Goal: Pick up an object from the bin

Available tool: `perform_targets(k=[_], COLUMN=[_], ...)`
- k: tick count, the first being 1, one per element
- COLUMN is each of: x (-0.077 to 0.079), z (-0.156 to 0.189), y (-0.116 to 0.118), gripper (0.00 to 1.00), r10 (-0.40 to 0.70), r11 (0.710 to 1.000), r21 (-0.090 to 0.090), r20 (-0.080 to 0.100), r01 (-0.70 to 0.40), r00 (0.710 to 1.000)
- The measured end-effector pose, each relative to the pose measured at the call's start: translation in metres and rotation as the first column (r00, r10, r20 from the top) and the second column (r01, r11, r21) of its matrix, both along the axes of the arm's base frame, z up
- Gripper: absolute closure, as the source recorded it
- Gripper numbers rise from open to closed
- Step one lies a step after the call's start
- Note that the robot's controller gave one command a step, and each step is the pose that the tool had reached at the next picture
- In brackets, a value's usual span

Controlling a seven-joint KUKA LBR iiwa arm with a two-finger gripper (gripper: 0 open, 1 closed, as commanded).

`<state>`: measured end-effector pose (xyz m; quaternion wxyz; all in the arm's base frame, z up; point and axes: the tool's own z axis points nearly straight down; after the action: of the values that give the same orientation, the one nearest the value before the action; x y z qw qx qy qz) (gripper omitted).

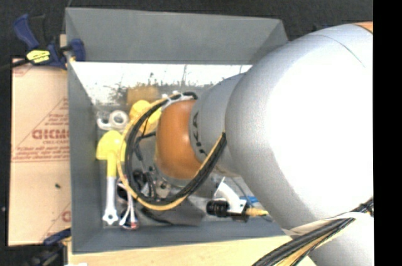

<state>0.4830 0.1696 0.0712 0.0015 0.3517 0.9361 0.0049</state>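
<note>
Bin (81,183), grey metal; contents listed near to far.
- Near wall: black-and-white tool (227,207), yellow-tipped, lying along the wall.
- Near-left: white spanner (110,199), long axis near-to-far, just left of the gripper (147,186).
- Gripper: low under its orange cover; spread or closed, cannot tell. Nothing visibly held.
- Beyond: yellow plastic piece (110,145), white ring (117,119).
- Likeliest pick: the spanner.

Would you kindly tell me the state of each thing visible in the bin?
arm, reaching down into the middle of the bin
yellow plastic piece, lying by the left wall
silver wrench, lying flat along the left wall
white ring, lying flat near the back-left corner
black-and-white tool, lying at the front wall
</note>
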Motion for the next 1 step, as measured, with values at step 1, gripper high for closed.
perform_targets(k=[1], x=[-0.0009], z=[0.0037], y=[-0.0006], gripper=[1.0], r10=[0.001], r11=[1.0], r21=[-0.002], r20=[-0.002], r01=[-0.001], r00=[1.0])
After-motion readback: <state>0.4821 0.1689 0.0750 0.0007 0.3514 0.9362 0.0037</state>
